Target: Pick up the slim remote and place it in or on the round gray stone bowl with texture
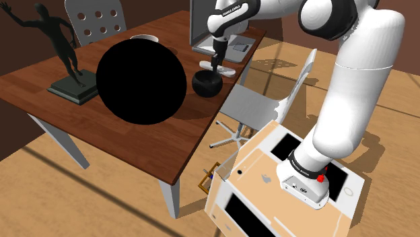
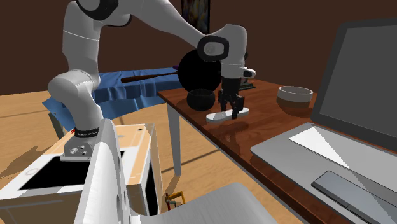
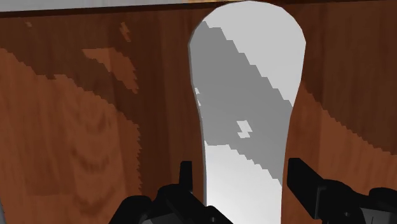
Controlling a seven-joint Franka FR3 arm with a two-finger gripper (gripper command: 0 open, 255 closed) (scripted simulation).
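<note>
A slim white remote lies on the brown wooden table; I also see this remote from across the table. My black gripper reaches straight down onto it, one finger on each long side, open around the remote near one end. In the shoulder view the gripper stands over the remote. A round dark bowl sits right beside the remote. A pale grey bowl stands farther along the table.
A big black sphere rests mid-table, with a dark figure statue to the shoulder view's left. An open laptop sits near the remote. A grey chair stands between the table and my stand.
</note>
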